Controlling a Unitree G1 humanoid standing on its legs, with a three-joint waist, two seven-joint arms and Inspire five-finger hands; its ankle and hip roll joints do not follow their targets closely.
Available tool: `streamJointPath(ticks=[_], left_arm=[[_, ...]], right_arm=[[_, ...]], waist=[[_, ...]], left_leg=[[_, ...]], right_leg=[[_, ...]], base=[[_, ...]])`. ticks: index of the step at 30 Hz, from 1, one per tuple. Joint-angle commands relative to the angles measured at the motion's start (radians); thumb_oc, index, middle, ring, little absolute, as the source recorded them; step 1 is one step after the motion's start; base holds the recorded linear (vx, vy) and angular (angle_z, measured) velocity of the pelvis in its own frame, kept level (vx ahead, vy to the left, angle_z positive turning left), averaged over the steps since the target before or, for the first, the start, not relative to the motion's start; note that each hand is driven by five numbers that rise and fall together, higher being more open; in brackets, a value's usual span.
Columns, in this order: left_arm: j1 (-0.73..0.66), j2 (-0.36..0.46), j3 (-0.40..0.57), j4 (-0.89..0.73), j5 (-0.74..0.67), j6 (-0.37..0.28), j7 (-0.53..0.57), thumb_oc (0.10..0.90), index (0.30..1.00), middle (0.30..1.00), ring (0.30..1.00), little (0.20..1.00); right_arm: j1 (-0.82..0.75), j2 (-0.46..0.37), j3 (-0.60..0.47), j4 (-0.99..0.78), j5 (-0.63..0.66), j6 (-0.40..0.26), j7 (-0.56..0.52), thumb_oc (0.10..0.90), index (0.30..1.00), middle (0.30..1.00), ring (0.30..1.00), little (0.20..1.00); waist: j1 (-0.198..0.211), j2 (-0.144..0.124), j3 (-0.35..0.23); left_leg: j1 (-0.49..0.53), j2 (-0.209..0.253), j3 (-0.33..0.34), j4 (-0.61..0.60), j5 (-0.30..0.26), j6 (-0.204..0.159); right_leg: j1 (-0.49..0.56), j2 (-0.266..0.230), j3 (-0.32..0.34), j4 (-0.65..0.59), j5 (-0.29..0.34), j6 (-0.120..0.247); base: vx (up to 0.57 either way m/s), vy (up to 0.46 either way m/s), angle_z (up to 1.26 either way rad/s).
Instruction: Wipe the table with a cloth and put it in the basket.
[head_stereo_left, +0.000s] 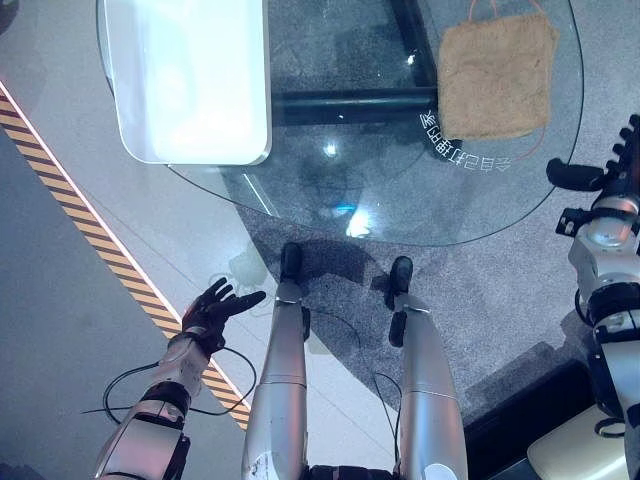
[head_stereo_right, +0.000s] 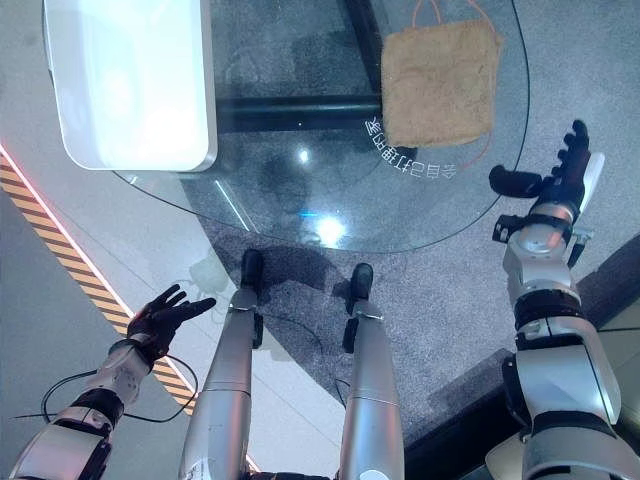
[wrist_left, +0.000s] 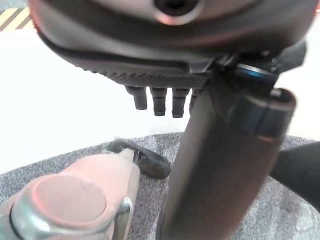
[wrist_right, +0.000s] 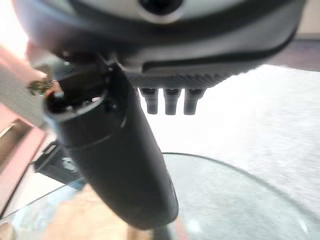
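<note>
The round glass table (head_stereo_left: 300, 200) is the landmark. The tan cloth (head_stereo_left: 497, 78) lies flat near its far-right edge. Right hand (head_stereo_right: 565, 165), fingers spread and empty, hovers just off that edge, so I'd reach inward and pinch a corner. Left hand (head_stereo_left: 215, 308) hangs loose, well short of the table.

A round glass table (head_stereo_left: 300, 195) fills the upper frame, with a tan cloth (head_stereo_left: 497, 78) upper right and a white tray (head_stereo_left: 190, 75) upper left. The left hand (head_stereo_left: 215, 312), fingers spread, hangs lower left.
</note>
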Motion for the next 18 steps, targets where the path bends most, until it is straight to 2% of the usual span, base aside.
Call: streamJointPath(ticks=[1, 7, 13, 15, 18], left_arm=[[0.064, 0.056, -0.002, 0.026, -0.045, -0.008, -0.007, 0.800, 0.900, 0.900, 0.900, 0.900], [0.065, 0.060, -0.006, 0.005, -0.048, 0.001, -0.002, 0.800, 0.900, 0.900, 0.900, 0.900], [0.079, 0.063, -0.010, -0.028, -0.036, 0.010, 0.012, 0.800, 0.900, 0.900, 0.900, 0.900], [0.081, 0.063, -0.011, -0.031, -0.033, 0.010, 0.010, 0.800, 0.900, 0.900, 0.900, 0.900], [0.083, 0.065, -0.013, -0.038, -0.025, 0.015, 0.009, 0.800, 0.900, 0.900, 0.900, 0.900]], right_arm=[[-0.065, -0.150, 0.039, -0.085, -0.024, -0.061, -0.104, 0.800, 0.900, 0.900, 0.900, 0.900], [-0.184, -0.162, 0.151, -0.172, -0.112, -0.013, -0.126, 0.800, 0.900, 0.900, 0.900, 0.900], [-0.339, -0.162, 0.294, -0.256, -0.214, 0.101, -0.108, 0.800, 0.900, 0.900, 0.900, 0.900], [-0.368, -0.159, 0.319, -0.254, -0.230, 0.115, -0.101, 0.800, 0.900, 0.900, 0.900, 0.900], [-0.439, -0.148, 0.381, -0.251, -0.292, 0.170, -0.078, 0.800, 0.900, 0.900, 0.900, 0.900]], waist=[[0.006, -0.009, -0.023], [0.013, -0.005, -0.023], [0.029, -0.008, -0.023], [0.032, -0.007, -0.023], [0.043, -0.006, -0.023]], left_leg=[[0.030, -0.087, 0.098, -0.033, -0.007, 0.104], [0.030, -0.089, 0.097, -0.045, -0.004, 0.103], [0.033, -0.090, 0.091, -0.057, 0.000, 0.101], [0.034, -0.092, 0.089, -0.060, 0.001, 0.101], [0.034, -0.094, 0.085, -0.063, 0.002, 0.102]], right_leg=[[0.048, 0.060, -0.102, -0.060, 0.018, -0.056], [0.049, 0.060, -0.104, -0.072, 0.018, -0.054], [0.058, 0.060, -0.110, -0.088, 0.017, -0.053], [0.060, 0.060, -0.112, -0.091, 0.016, -0.054], [0.062, 0.059, -0.117, -0.094, 0.015, -0.054]], base=[[0.00, 0.029, 0.03], [0.00, 0.000, 0.00], [0.00, 0.000, 0.00], [0.00, 0.000, 0.00], [0.00, 0.000, 0.00]])
